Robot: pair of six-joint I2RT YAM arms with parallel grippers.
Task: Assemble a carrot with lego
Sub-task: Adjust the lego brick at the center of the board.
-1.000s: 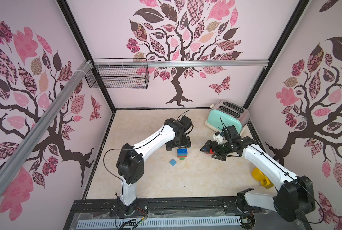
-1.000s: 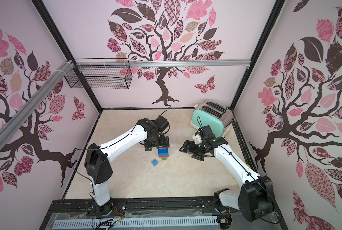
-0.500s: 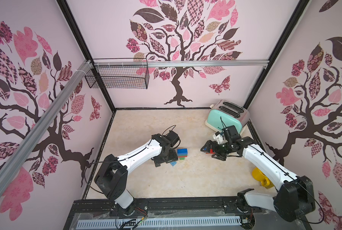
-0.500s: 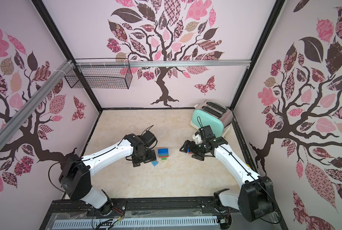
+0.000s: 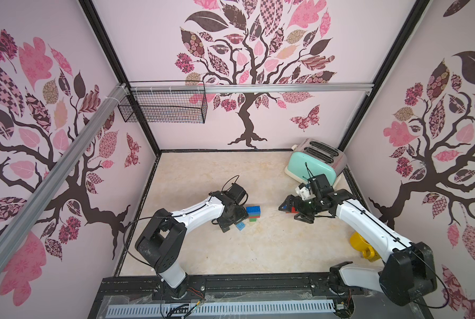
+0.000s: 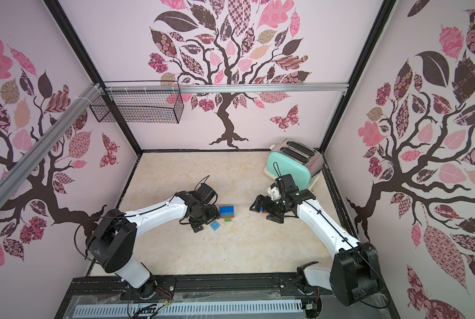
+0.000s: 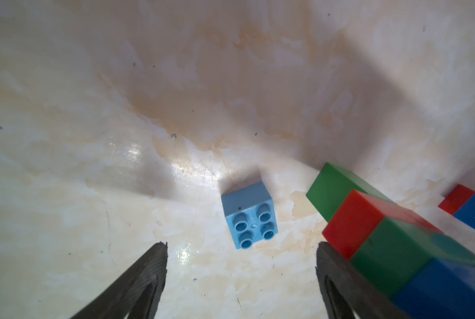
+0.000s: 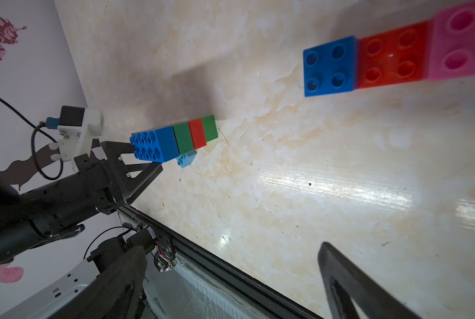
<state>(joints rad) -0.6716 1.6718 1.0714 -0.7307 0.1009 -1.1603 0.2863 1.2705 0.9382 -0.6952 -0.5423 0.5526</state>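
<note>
Marbled table (image 5: 258, 248) inside pink tree-papered walls: in both top views your left gripper (image 5: 232, 222) has pulled back from beyond the stack (image 5: 253, 213) and now sits low at its side, with the light blue brick (image 5: 240, 226) just ahead of its tips. Your right gripper (image 5: 292, 214) has not moved. It sits spread over the row (image 5: 291, 210) of loose bricks, well apart from the left one

Left wrist view: the fingers (image 7: 153, 265) are apart with nothing between them. The light blue brick sits flat, studs up, just ahead of the gap and roughly centred on it. The stack, green, red, green then blue, runs close along one finger, and you can't tell whether they touch

Right wrist view: the jaws are wide, with both fingers showing. The blue, red and pink row lies flat on the table ahead of it, unclamped. Far ahead, the left gripper's tips sit beside the stack's blue end, and the light blue brick is partly hidden behind the stack

As I read it, your left arm has lined up on the light blue brick, so a short advance and a close should take it. Assembly is only part done: the stack is by the left gripper, the row is by the right, and one brick is loose. Watch the finger nearest the stack, since closing may nudge it
</note>
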